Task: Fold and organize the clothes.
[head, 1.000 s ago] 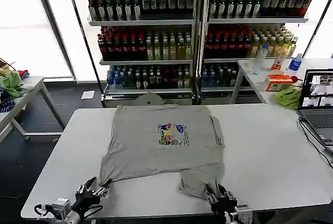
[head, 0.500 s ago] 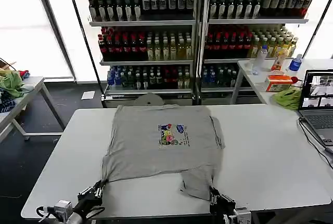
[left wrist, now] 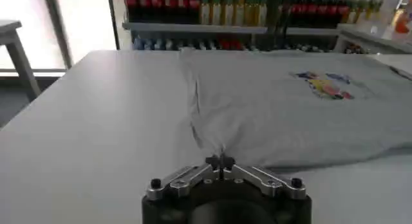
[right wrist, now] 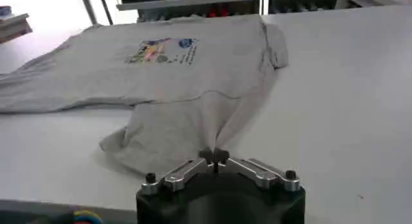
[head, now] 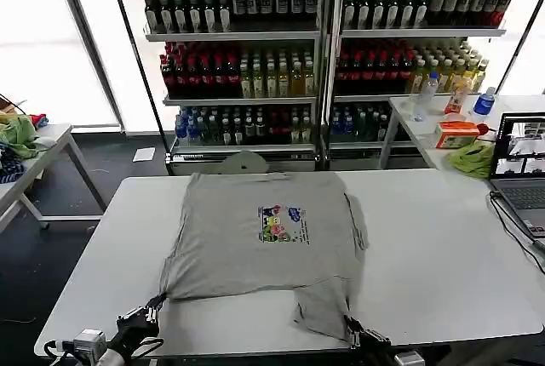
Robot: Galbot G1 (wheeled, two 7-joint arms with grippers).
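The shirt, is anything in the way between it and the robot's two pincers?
No. The left pincer is shut on the shirt's near left corner, and the right pincer is shut on its near right corner. Nothing sits between them and the cloth. Around the shirt, the table is bare.

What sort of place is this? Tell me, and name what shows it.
Probably a shop-like test room: drink shelves packed with bottles line the back, a grey shirt lies on a white table, and a laptop sits at the table's right edge.
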